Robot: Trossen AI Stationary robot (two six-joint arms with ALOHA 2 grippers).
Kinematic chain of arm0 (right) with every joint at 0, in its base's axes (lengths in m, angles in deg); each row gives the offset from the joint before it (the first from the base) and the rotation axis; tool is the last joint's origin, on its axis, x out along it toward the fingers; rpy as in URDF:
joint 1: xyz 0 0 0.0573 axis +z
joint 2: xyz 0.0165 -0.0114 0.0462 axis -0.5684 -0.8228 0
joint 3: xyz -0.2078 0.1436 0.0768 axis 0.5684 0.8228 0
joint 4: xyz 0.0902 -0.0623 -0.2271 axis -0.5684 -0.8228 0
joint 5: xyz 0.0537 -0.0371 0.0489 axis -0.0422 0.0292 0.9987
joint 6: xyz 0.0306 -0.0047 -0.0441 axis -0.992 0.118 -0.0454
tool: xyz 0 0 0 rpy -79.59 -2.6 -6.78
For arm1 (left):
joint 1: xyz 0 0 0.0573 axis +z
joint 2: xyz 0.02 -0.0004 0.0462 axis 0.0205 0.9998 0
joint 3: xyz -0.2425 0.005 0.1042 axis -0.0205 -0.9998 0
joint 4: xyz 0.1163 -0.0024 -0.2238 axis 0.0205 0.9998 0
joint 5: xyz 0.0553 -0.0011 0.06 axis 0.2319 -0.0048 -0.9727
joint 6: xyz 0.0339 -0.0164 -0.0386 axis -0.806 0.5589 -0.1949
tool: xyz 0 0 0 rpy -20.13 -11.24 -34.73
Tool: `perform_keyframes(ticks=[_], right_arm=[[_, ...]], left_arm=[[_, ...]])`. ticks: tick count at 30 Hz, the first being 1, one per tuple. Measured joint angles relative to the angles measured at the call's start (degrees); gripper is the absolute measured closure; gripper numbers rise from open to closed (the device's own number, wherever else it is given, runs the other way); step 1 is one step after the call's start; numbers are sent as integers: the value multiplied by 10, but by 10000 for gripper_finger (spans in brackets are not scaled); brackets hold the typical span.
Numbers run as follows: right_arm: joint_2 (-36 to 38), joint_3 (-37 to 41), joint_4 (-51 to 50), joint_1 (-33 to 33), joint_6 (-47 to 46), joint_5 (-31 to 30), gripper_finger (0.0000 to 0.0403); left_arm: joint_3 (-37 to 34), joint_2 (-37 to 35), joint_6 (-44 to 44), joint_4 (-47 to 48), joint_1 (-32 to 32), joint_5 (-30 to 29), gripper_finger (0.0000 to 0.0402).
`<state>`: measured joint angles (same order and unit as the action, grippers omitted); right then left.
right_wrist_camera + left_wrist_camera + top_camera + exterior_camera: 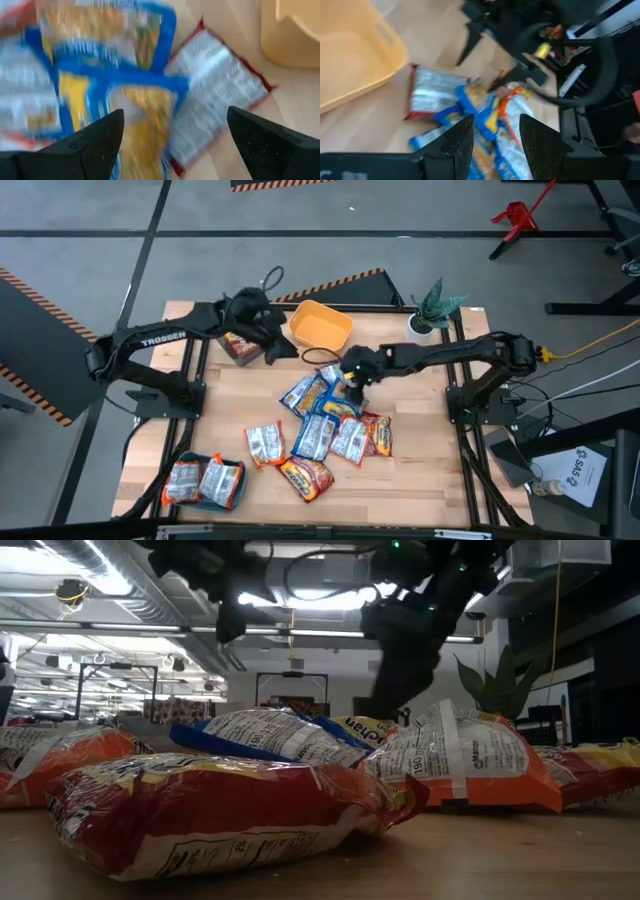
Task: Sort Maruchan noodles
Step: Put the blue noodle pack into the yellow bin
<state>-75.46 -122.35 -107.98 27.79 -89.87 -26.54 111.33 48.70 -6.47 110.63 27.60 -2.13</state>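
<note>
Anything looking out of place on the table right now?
Nothing damaged or spilled. The shiny plastic ramen packets lie in a loose overlapping heap mid-table, some face-down. The yellow plastic bin sits askew to the table edge and looks empty. The open right pincer hovers above the heap.

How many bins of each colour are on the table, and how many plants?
Yellow bin: 1
Teal bin: 1
Grey bin: 1, partly hidden under the left arm
Potted plant: 1
Total: 4
</note>
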Motion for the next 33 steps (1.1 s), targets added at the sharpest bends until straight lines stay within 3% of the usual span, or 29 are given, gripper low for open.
perform_keyframes(ticks=[4, 13, 25, 29, 33], right_arm=[[3, 1, -33, -41, 81, 83, 63], [-15, 44, 44, -71, 160, 209, 63], [-64, 81, 121, -71, 202, 304, 66], [-70, 81, 121, -70, 209, 307, 103], [-72, 81, 122, -71, 211, 297, 182]], left_arm=[[0, 0, 36, -47, -43, -7, 250], [0, 1, 67, -75, -107, -71, 250], [1, 63, 190, -196, -183, -205, 250], [0, 77, 210, -216, -196, -231, 250], [0, 76, 220, -216, -202, -258, 250]])
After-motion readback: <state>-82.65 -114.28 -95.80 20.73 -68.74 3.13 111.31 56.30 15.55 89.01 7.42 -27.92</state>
